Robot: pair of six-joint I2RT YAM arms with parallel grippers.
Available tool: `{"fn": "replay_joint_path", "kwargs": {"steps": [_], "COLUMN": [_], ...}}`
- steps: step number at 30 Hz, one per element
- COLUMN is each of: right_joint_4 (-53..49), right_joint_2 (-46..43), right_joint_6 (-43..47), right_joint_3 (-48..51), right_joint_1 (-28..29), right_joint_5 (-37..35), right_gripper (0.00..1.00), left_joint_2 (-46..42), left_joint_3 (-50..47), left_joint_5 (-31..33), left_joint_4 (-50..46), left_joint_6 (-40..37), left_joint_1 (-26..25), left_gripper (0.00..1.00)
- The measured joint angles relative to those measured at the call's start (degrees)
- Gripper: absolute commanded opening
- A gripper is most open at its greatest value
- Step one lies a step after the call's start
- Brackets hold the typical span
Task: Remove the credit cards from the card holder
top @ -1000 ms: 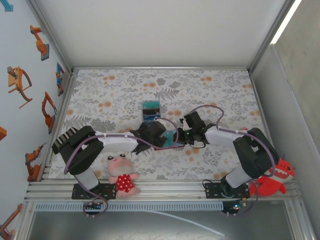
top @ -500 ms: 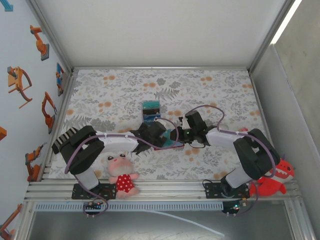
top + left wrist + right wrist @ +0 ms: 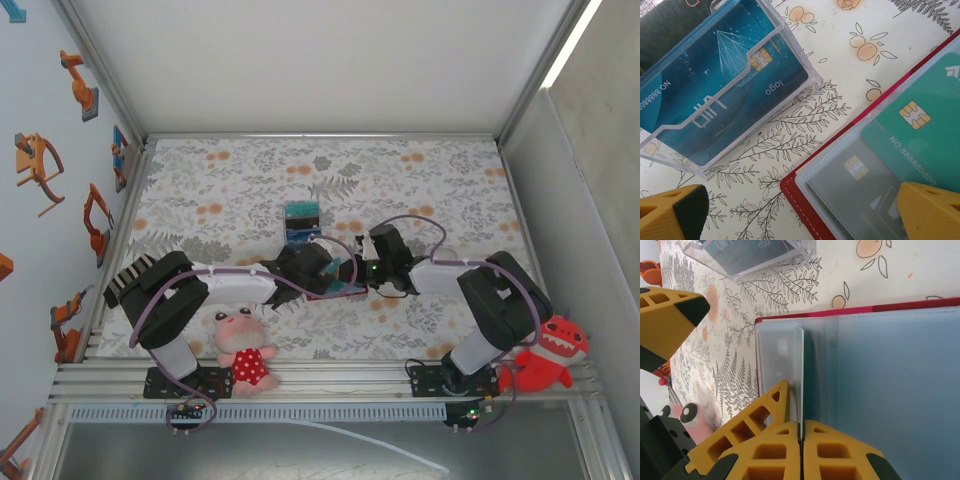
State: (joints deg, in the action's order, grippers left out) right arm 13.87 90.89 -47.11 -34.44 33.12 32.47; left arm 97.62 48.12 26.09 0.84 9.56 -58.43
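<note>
The red card holder [image 3: 796, 194] lies open on the floral cloth, its clear pockets facing up. A teal credit card [image 3: 920, 115] sticks partly out of one pocket, and a greyer card [image 3: 855, 167] shows through another. My left gripper [image 3: 802, 205] is open and straddles the holder's corner, with one yellow finger [image 3: 930, 210] over the pockets. My right gripper [image 3: 800, 432] is shut on a thin card seen edge-on [image 3: 800, 370], teal on its right face, above the card holder [image 3: 865, 310]. In the top view both grippers [image 3: 322, 268] [image 3: 358, 275] meet over the holder [image 3: 335, 292].
A clear plastic box [image 3: 740, 85] [image 3: 302, 222] holding blue cards stands just beyond the holder. A pink plush in a red dress [image 3: 243, 350] sits by the left base, and a red plush monster [image 3: 548, 355] by the right base. Metal frame rails border the cloth.
The right arm's elbow has swung inward and its wrist has edged left at the holder. The left arm has not moved.
</note>
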Motion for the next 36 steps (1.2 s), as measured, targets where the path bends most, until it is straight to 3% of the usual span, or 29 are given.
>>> {"fn": "replay_joint_path", "kwargs": {"steps": [13, 24, 27, 33, 36], "right_joint_4": [-16.98, -20.7, -20.52, -20.74, -21.27], "right_joint_2": [-12.59, -24.74, -26.97, -27.3, -26.12], "right_joint_6": [8.7, 17.81, 20.59, 26.77, 29.92], "right_joint_3": [-2.1, -3.28, -3.96, -7.67, -10.36], "right_joint_1": [0.0, -0.09, -0.09, 0.04, 0.11], "right_joint_5": [-9.55, -9.16, -7.08, -1.14, 1.86], "right_gripper": [0.01, 0.01, 0.01, 0.01, 0.01], "left_joint_2": [-4.98, -18.93, -23.45, -32.76, -36.11], "left_joint_3": [-0.02, -0.02, -0.02, -0.02, -0.02], "left_joint_5": [0.74, 3.87, 1.01, -11.28, -17.16], "left_joint_4": [-1.38, -2.78, -3.04, -3.26, -3.58], "left_joint_6": [-0.02, -0.07, -0.24, -0.24, -1.33], "left_joint_1": [0.0, 0.98, 3.26, 11.1, 12.44], "left_gripper": [0.97, 0.97, 0.97, 0.97, 0.97]}}
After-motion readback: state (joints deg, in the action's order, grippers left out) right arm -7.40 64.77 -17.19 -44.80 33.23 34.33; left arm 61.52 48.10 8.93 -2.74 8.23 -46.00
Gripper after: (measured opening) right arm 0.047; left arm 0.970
